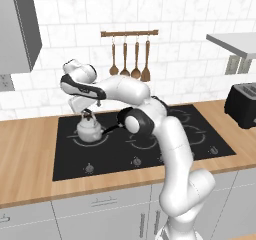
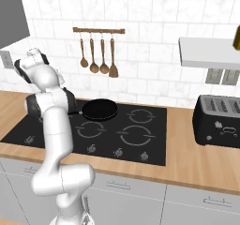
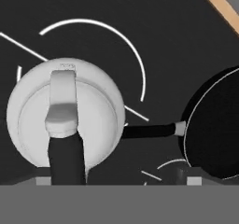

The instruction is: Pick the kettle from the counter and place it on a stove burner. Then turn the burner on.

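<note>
**Kettle on the burner, my fingers spread off its handle**

In the left base view, the kettle (image 1: 89, 129) sits upright on the far-left burner ring of the black cooktop (image 1: 200, 146), at about ten o'clock from the cooktop's middle. My gripper (image 1: 88, 109) hangs straight above it, jaws spread wide to either side of the arched handle, holding nothing.

Looking down along my hand, the kettle (image 3: 65, 118) lies at nine o'clock, its black-topped handle running toward six. My finger tips (image 3: 43, 180) flank that handle without pinching it. At three o'clock sits the black frying pan (image 3: 214, 125), its handle pointing at the kettle.

The counter (image 1: 30, 139) frames the cooktop; a toaster (image 2: 218, 121) stands far right.
</note>
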You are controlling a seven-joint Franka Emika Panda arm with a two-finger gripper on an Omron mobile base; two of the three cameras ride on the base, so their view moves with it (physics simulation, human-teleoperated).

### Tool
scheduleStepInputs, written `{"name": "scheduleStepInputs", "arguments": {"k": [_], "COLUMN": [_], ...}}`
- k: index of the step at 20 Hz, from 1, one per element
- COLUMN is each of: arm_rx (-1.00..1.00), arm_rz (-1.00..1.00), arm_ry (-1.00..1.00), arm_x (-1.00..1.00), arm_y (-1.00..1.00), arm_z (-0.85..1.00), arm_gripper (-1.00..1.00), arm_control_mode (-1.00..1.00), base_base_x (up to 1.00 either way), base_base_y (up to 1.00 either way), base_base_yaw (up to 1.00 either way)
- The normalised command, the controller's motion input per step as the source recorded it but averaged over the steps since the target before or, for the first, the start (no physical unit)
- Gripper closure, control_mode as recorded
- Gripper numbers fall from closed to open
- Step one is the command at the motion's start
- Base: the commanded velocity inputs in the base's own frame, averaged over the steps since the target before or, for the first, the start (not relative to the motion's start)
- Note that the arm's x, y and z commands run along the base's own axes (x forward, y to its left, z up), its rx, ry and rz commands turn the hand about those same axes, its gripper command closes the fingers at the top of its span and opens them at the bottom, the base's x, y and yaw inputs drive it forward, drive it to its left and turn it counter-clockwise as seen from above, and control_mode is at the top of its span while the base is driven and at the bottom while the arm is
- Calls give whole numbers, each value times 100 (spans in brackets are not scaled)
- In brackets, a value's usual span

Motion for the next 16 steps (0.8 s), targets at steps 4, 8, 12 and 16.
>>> {"name": "scheduleStepInputs", "arguments": {"k": [4,8,12,16], "arm_rx": [0,1,2,9], "arm_rz": [5,4,0,0], "arm_ry": [0,0,0,0], "arm_x": [-65,-65,-60,-87], "arm_y": [5,12,20,25], "arm_z": [0,2,19,57], "arm_gripper": [-100,-100,-100,-100], "arm_control_mode": [-100,-100,-100,-100], "base_base_x": [0,0,0,0], "base_base_y": [0,0,0,0], "base_base_yaw": [0,0,0,0]}}
